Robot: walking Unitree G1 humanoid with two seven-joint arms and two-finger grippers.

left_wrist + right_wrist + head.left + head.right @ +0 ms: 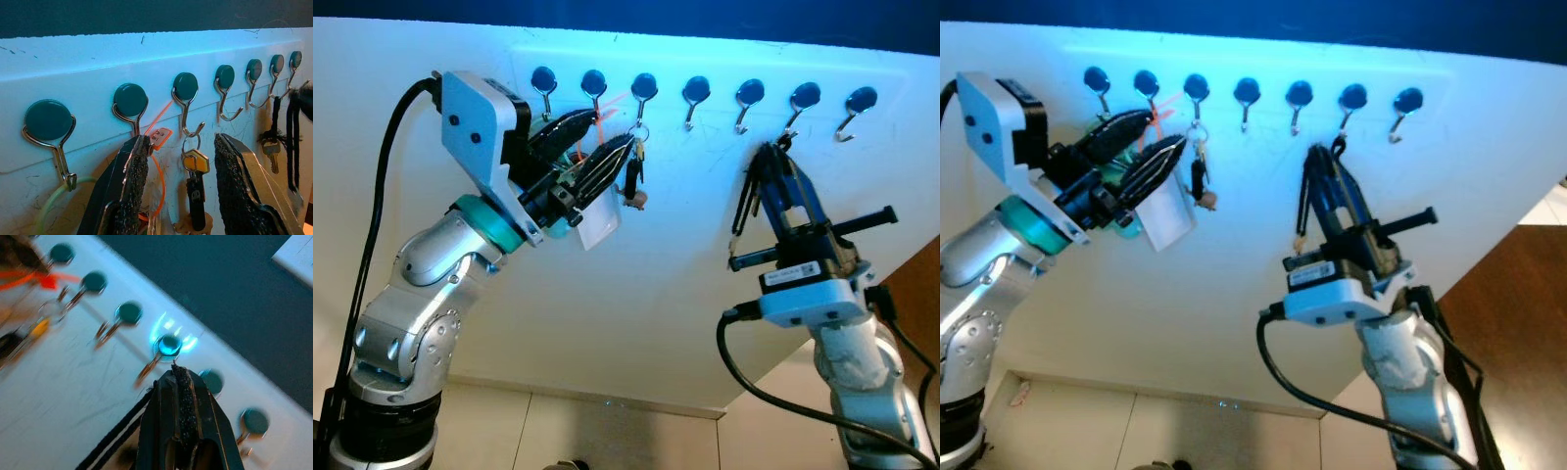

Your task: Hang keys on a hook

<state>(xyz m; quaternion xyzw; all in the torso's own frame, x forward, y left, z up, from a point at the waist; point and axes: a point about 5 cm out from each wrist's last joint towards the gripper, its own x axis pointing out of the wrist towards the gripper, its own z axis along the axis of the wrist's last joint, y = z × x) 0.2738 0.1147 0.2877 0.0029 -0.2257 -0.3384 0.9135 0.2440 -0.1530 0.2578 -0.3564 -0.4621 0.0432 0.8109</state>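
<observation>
Seven hooks are lining the white wall (636, 255), and the keys (195, 188) are already hanging by their ring from the third hook (187, 105). Left pincer (607, 137) is hovering spread apart on either side of them, probably letting go; right pincer (773, 162) is pressed together on a black lanyard (744, 211)

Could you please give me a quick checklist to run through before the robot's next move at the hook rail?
1. Key ring hooked on the third hook: ok.
2. Left hand open, fingers either side of the hanging keys: ok.
3. Left hand free of the orange tag: cannot tell, the tag lies against one finger.
4. Right hand shut, raised by the sixth hook: ok.
5. Black strap hanging at the right hand, free of its fingers: cannot tell.
</observation>
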